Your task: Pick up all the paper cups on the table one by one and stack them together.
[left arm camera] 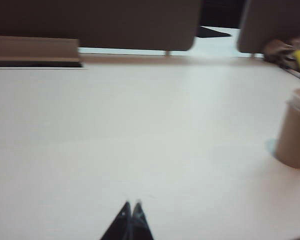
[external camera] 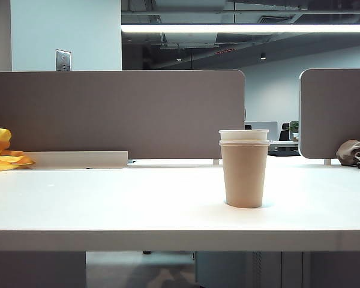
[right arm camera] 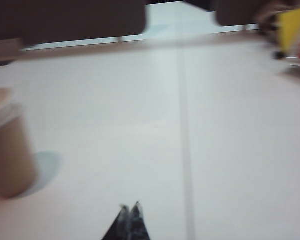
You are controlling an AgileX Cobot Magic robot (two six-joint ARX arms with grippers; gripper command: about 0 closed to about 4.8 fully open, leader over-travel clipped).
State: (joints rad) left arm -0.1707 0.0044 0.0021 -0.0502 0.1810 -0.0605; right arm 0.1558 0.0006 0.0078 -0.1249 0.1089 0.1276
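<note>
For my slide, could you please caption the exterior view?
Paper cups stacked together upright on the white table; no arms in view.

Hidden: white paper cups (external camera: 244,137) are showing only rims above the tan cup (external camera: 244,175), logos concealed | Cut off: left gripper (left arm camera: 131,205) and right gripper (right arm camera: 129,206) are showing only closed fingertips at 6 o'clock; yellow cloth (external camera: 3,151) is running off at 9 o'clock | Blurred: right wrist view is smearing everything.
</note>
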